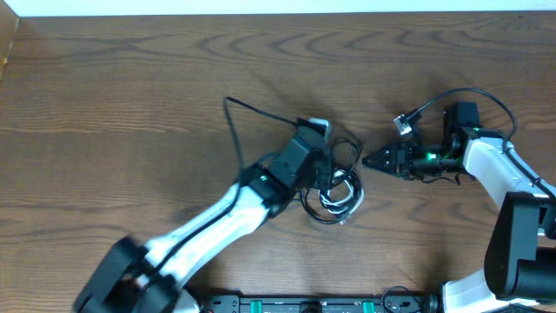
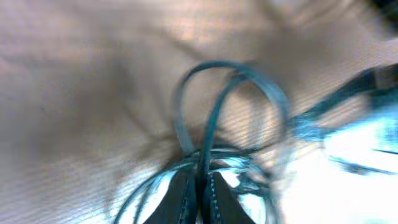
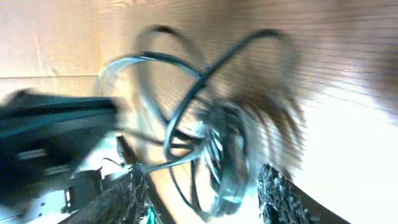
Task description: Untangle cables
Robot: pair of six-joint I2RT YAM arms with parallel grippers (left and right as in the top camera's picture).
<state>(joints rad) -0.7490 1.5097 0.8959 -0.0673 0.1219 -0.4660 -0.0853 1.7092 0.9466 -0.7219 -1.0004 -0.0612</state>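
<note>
Mid-frame, the left tool pinches a strand of the tangled cables hanging above the wooden surface, while the right tool, partly open, sits just right of them.

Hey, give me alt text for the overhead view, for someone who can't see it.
A tangle of cables hangs mid-frame above the table, held up by the left gripper. The right gripper points at the tangle from the right, close by.
</note>
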